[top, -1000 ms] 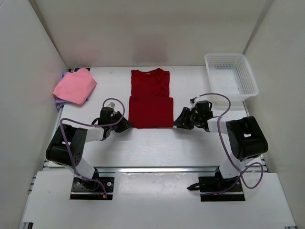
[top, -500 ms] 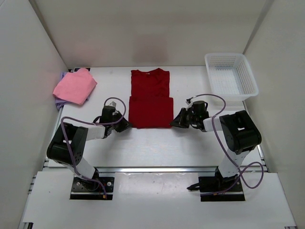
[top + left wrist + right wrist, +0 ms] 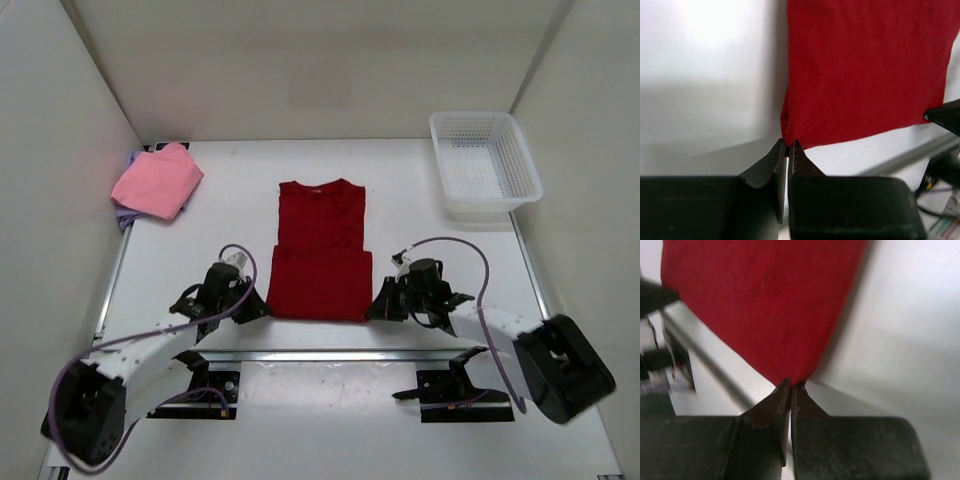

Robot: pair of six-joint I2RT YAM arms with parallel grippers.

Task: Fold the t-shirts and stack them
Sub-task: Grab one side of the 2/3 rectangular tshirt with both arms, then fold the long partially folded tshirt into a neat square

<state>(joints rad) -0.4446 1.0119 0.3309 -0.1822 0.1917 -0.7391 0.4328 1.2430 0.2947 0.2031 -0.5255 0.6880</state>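
The dark red t-shirt [image 3: 321, 250] lies flat in the middle of the table, its lower part doubled over near the front edge. My left gripper [image 3: 262, 311] is shut on the shirt's near left corner [image 3: 787, 142]. My right gripper [image 3: 373, 311] is shut on its near right corner [image 3: 792, 381]. The red cloth [image 3: 865, 70] spreads away from the left fingertips, and in the right wrist view the red cloth [image 3: 765, 300] does the same. A folded pink t-shirt [image 3: 157, 180] rests on a lavender t-shirt [image 3: 128, 215] at the far left.
A white lattice basket [image 3: 484, 163] stands at the far right corner. White walls enclose the table on three sides. The metal rail [image 3: 320, 355] of the front edge runs just in front of the shirt's near hem.
Both grippers closed on the near corners of the dark red shirt and pulled it toward the front edge. Both arms are now drawn back, elbows bent.
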